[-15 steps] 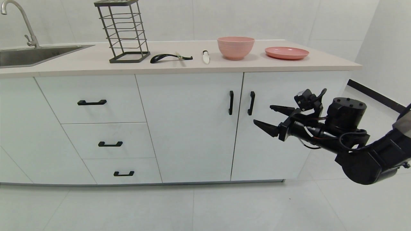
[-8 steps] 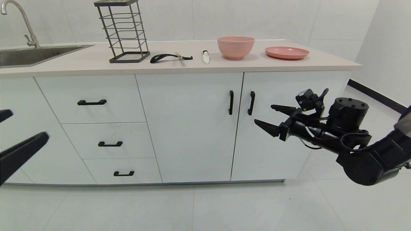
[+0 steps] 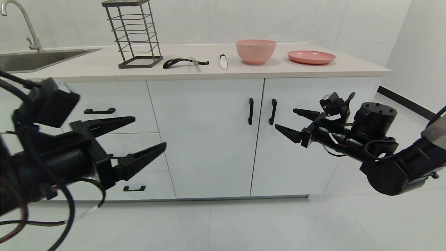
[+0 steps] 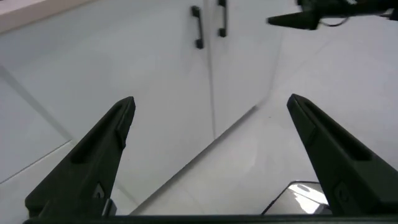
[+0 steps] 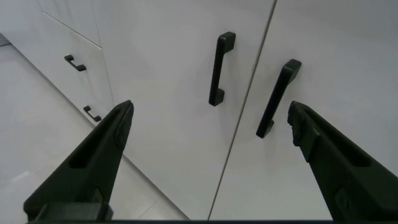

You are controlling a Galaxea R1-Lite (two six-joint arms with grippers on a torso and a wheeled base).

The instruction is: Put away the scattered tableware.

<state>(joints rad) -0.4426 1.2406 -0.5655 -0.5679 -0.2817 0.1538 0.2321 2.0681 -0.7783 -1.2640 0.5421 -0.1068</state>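
Note:
On the counter stand a pink bowl (image 3: 255, 51) and a pink plate (image 3: 311, 57) at the right. A black spoon (image 3: 184, 62), a pair of chopsticks (image 3: 194, 62) and a small white spoon (image 3: 223, 61) lie between the bowl and a black wire rack (image 3: 134, 34). My left gripper (image 3: 141, 134) (image 4: 211, 109) is open and empty, held low in front of the drawers. My right gripper (image 3: 292, 122) (image 5: 211, 115) is open and empty, just in front of the two cabinet door handles (image 3: 261, 111) (image 5: 249, 87).
A steel sink (image 3: 35, 59) with a tap (image 3: 21, 22) is set in the counter's left end. Three drawers with black handles (image 3: 99, 111) are under the counter at the left. White floor tiles lie between me and the cabinets.
My left arm has swung in from the left edge to in front of the drawers, gripper open. My right gripper has barely moved.

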